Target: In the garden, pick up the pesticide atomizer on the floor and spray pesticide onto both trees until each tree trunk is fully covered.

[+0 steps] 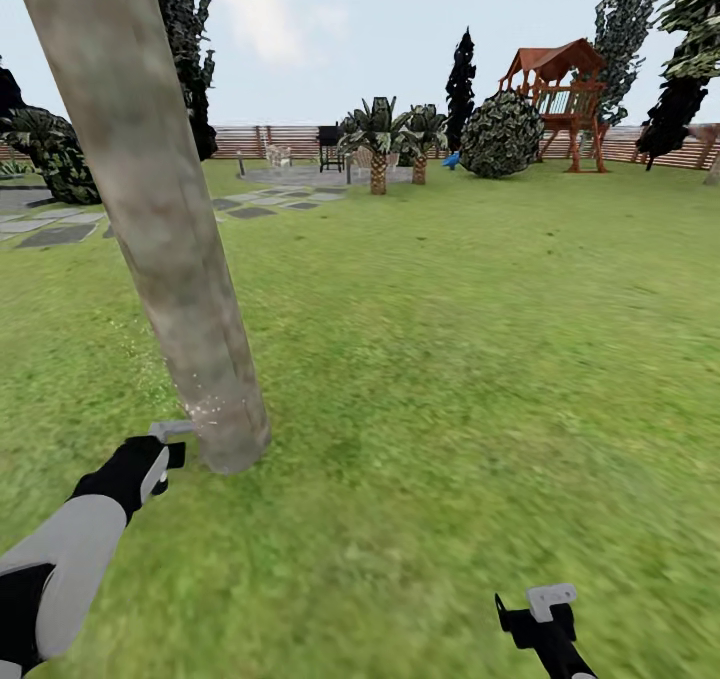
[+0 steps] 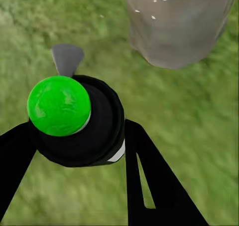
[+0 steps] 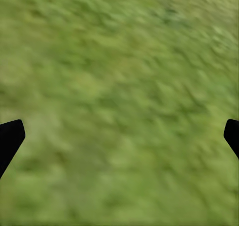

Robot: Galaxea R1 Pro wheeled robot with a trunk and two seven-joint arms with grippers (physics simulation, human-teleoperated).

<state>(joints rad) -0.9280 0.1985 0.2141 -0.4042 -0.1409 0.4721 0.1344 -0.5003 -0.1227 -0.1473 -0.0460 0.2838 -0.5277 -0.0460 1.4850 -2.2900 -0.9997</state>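
Observation:
A thick pale grey-brown tree trunk rises at the left, its base on the grass floor. Fine whitish pesticide specks dot the lower bark. My left gripper is shut on the pesticide atomizer, a black bottle with a bright green round cap and a grey nozzle a short way from the trunk's base. In the left wrist view the trunk with specks sits just beyond the nozzle. My right gripper hangs open over bare grass, with nothing between its fingers.
Grey stepping stones lie at the far left. Palm-like plants, a round bush, a red wooden play set and dark conifers stand before the brown slat fence. Wide lawn stretches to the right.

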